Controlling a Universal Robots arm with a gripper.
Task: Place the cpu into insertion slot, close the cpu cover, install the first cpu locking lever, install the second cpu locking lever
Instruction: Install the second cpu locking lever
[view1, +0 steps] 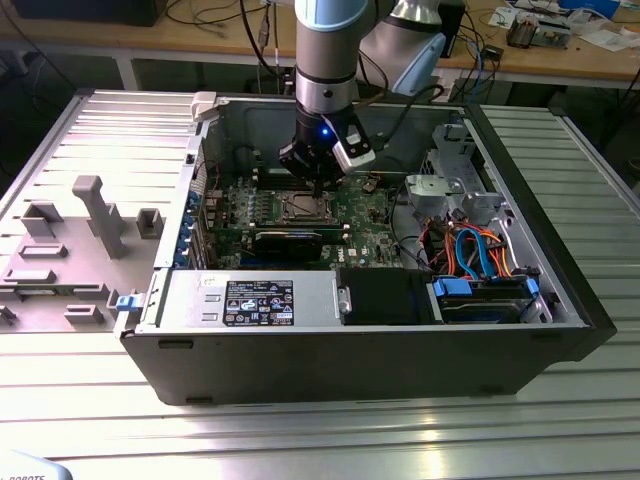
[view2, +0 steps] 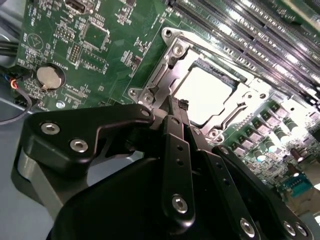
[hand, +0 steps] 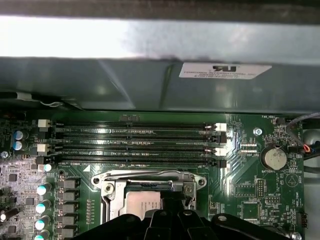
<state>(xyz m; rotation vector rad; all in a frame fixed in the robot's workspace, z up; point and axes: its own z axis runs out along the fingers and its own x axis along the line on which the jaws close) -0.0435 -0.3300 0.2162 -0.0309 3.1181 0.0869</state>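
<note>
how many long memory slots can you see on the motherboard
4 memory slots, in parallel rows on the green board between the case wall and the cpu cover, in the first wrist view. All look empty.

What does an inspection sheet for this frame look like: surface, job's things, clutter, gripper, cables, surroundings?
Surface: ribbed metal table carrying an open computer case.
Job's things: cpu lies in the insertion slot on the green motherboard; cpu cover lies flat around it.
Clutter: grey fixture blocks on the exterior view's left.
Gripper: gripper low at the socket's edge, black fingers pressed together, nothing seen between them.
Cables: orange and blue cables near the drive bay; more cables on the bench behind.
Surroundings: wooden bench with loose items; memory slots beside the socket; coin battery.
</note>
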